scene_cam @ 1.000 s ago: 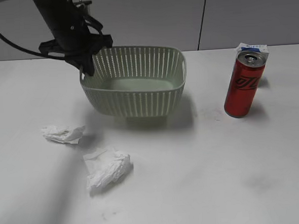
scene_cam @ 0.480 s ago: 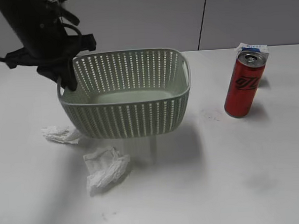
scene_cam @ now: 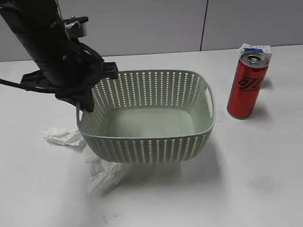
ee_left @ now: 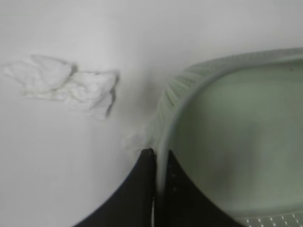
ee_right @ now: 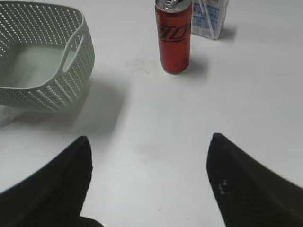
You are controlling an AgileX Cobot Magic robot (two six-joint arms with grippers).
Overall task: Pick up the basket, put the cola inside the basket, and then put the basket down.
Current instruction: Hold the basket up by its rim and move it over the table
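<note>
The pale green perforated basket [scene_cam: 147, 121] hangs above the table, empty. My left gripper [scene_cam: 84, 102] is shut on its left rim. In the left wrist view the two black fingers [ee_left: 160, 156] pinch the basket's rim [ee_left: 189, 80]. The red cola can [scene_cam: 247, 86] stands upright on the table to the right of the basket; it also shows in the right wrist view [ee_right: 173, 38]. My right gripper [ee_right: 149, 142] is open and empty above bare table, in front of the can, with the basket [ee_right: 42, 56] to its left. The right gripper is out of the exterior view.
A white-and-blue drink carton [scene_cam: 254, 49] stands right behind the can, also in the right wrist view [ee_right: 209, 18]. One crumpled tissue [scene_cam: 63, 135] lies left of the basket, seen also from the left wrist [ee_left: 66, 85]. Another tissue [scene_cam: 105, 175] lies partly under the basket.
My left gripper has lifted the basket off the table and carried it forward. It now covers part of the nearer tissue. The can has not moved.
</note>
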